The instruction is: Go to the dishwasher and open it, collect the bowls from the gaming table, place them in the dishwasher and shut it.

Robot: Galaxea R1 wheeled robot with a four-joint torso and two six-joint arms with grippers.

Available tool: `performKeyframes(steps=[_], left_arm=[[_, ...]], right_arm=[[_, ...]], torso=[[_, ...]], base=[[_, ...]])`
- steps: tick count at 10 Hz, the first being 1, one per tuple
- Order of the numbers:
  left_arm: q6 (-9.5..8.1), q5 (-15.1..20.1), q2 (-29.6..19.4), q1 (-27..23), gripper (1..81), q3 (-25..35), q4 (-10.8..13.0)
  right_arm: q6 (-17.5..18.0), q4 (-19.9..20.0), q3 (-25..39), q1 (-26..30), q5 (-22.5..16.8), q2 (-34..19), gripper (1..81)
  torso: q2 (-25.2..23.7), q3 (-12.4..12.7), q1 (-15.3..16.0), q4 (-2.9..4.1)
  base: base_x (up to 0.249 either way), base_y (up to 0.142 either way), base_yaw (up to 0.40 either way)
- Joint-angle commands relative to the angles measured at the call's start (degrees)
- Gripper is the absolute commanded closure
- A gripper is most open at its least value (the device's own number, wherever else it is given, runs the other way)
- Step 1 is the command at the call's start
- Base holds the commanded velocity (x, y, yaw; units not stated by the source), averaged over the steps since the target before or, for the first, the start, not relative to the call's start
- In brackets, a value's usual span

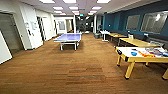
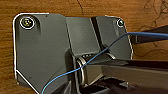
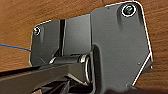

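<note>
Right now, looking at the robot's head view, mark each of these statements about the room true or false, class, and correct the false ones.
1. The gaming table stands at the right of the head view. True.
2. A blue table-tennis table stands further down the room on the wooden floor. True.
3. The floor is grey carpet. False: it is brown wood planking.
4. The gaming table has yellow sides and legs. True.
5. The wall along the right side is painted red. False: it is dark teal blue.
6. The gaming table's top is bare. False: colourful items, some of them blue, lie on it.
</note>
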Motion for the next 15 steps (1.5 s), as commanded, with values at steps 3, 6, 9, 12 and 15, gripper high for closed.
performKeyframes(steps=[3, 6, 9, 12, 15], left_arm=[[0.23, 3.21, -0.2, -3.01, 1.0, 0.46, 0.33], [0.31, 3.21, -0.2, -2.93, 1.0, 0.46, 0.33], [0.31, 3.21, -0.11, -2.93, 1.0, 0.37, 0.33], [0.31, 3.21, 0.07, -3.01, 1.0, 0.46, 0.33], [0.31, 3.21, 0.24, -3.1, 1.0, 0.46, 0.33]], right_arm=[[-0.3, 0.56, 0.1, 2.59, -2.91, -0.07, 1.0], [-0.21, 0.56, -0.16, 2.76, -2.91, 0.02, 1.0], [-0.12, 0.65, -0.17, 2.76, -3.0, 0.55, 1.0], [-0.12, 0.65, -0.17, 2.85, -3.08, 0.46, 1.0], [-0.21, 0.73, -0.17, 2.85, -3.0, 0.46, 1.0]], torso=[[0.0, 0.0, 0.01, 0.0], [0.0, 0.0, 0.01, 0.0], [0.0, 0.0, 0.01, 0.0], [0.0, 0.0, 0.01, 0.0], [0.02, 0.0, 0.03, 0.02]], base=[[0.191, 0.0, 0.0], [0.191, 0.0, 0.0], [0.191, 0.0, 0.0], [0.191, 0.0, 0.0], [0.192, 0.0, 0.0]])
